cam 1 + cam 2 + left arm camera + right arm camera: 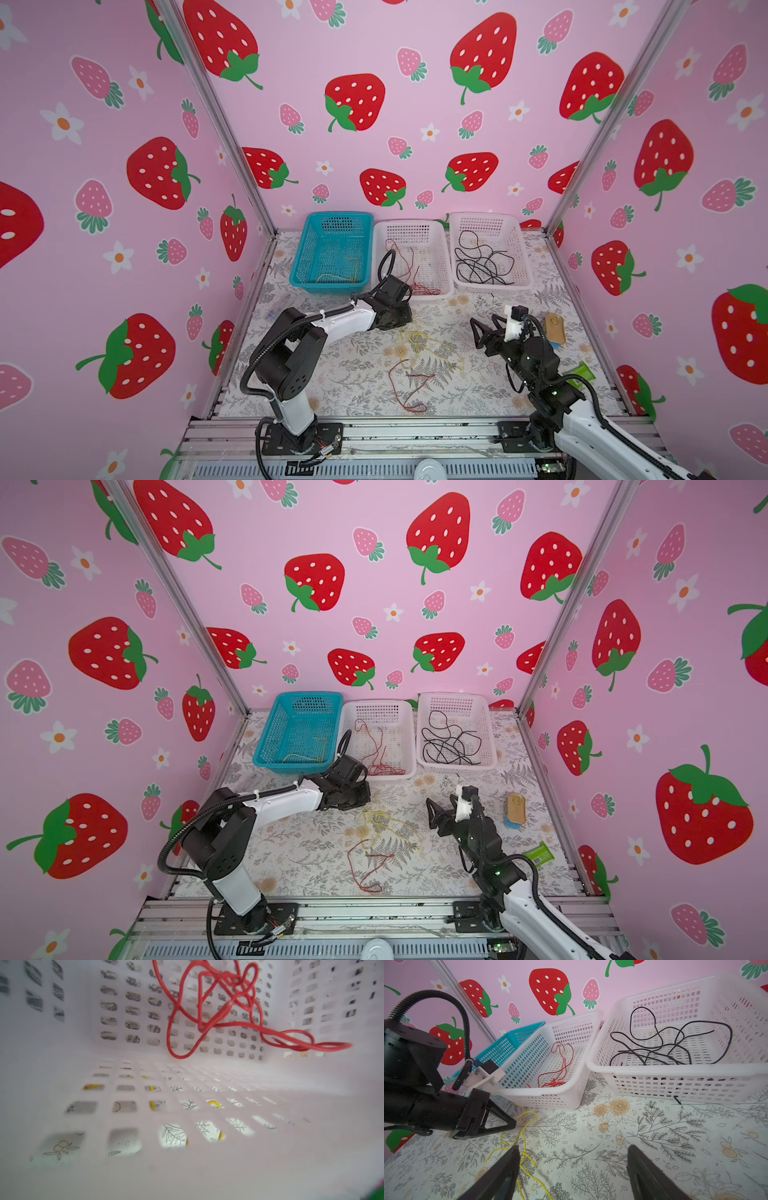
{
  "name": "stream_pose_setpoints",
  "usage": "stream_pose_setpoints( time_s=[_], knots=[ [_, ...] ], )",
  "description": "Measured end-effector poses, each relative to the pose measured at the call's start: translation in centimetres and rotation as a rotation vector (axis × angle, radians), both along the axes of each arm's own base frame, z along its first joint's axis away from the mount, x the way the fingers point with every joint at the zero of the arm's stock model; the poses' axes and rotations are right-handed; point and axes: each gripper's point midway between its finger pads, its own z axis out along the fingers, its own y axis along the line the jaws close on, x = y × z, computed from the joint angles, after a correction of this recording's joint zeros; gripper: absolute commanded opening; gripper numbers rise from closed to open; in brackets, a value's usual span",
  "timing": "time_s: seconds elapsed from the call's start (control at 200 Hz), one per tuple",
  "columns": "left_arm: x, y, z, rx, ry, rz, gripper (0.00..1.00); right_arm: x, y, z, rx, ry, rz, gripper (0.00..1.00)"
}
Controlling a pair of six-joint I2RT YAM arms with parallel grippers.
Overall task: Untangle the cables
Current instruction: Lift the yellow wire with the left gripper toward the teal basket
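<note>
Yellow cable (529, 1112) maybe touching left hand (513, 1124): right wrist.

Enclosure: three pink wall panels printed with red and pale-pink strawberries, green leaves and white flowers; back panel (415, 124), left panel (104, 249), right panel (685, 249). A silver metal corner post (220, 124) joins the left and back panels; a second silver post (609, 124) joins the back and right panels. Work surface: white sheet printed with grey fern sprigs and tan roses (353, 382); its near edge meets a silver slotted aluminium rail (415, 432). Illumination: even and diffuse; shadows faint.
</note>
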Motion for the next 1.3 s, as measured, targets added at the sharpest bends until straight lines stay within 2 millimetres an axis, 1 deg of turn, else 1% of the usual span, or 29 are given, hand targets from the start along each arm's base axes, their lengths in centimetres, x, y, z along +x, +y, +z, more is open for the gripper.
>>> stream_pose_setpoints(
  time_s=[0.205, 0.49, 0.625, 0.79, 0.955, 1.101, 1.191, 1.301],
  knots=[
    [-0.3, 0.2, 3.3, -0.037, -0.049, 0.000, 0.00, 0.0, 0.0, 0.0, 0.000, 0.000, 0.001, 0.82],
    [-1.5, 1.2, 6.1, -0.045, -0.072, -0.003, 0.00, 0.0, 0.2, 0.0, 0.001, 0.001, 0.008, 0.82],
    [-1.8, 1.8, 8.6, -0.068, -0.120, 0.005, 0.00, -0.2, 0.8, -0.3, 0.002, 0.008, 0.042, 0.82],
    [-2.2, 2.2, 12.0, -0.118, -0.194, 0.007, 0.00, -0.9, 2.5, -0.9, -0.002, 0.026, 0.134, 0.82],
    [-2.5, 2.4, 14.8, -0.160, -0.255, 0.002, 0.00, -2.3, 4.7, -1.3, -0.023, 0.025, 0.245, 0.82],
    [-2.4, 2.3, 17.5, -0.189, -0.311, -0.011, 0.00, -3.7, 6.5, -1.5, -0.041, 0.013, 0.341, 0.82],
    [-2.5, 2.3, 18.4, -0.203, -0.327, -0.013, 0.00, -5.1, 7.9, -1.6, -0.055, -0.004, 0.423, 0.82],
    [-3.0, 2.5, 18.6, -0.200, -0.325, -0.017, 0.00, -7.0, 9.8, -1.7, -0.083, -0.028, 0.524, 0.82]
  ],
)
